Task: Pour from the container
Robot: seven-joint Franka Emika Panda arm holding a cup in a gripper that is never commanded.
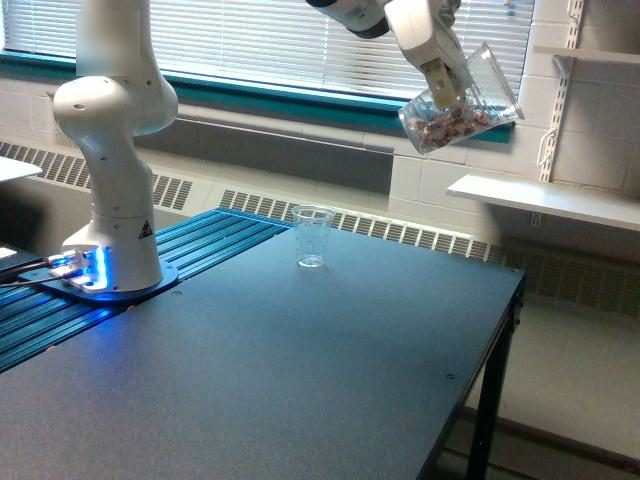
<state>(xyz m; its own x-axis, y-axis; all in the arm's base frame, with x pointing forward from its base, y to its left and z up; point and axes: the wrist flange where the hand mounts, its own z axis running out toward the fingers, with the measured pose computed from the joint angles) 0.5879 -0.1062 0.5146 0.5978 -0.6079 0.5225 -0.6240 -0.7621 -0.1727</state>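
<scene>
**Pour not yet begun: tub held high, cup empty**

Exterior view: A white robot arm (110, 150) stands on its base at the view's left, on a dark counter (300, 380). Its gripper (445, 85) is high up near the top of the view, in front of window blinds. The jaws are clamped on the container (462, 105), a clear squarish tub holding pinkish and dark pieces. The tub is tilted, its contents gathered in the lower corner and its open mouth angled up toward the view's right. A small clear cup (313, 236) stands upright on the counter, well below the tub and toward the view's left; it looks empty. Judging by this, nothing has been poured: the tub must come over the cup and tip.
</scene>
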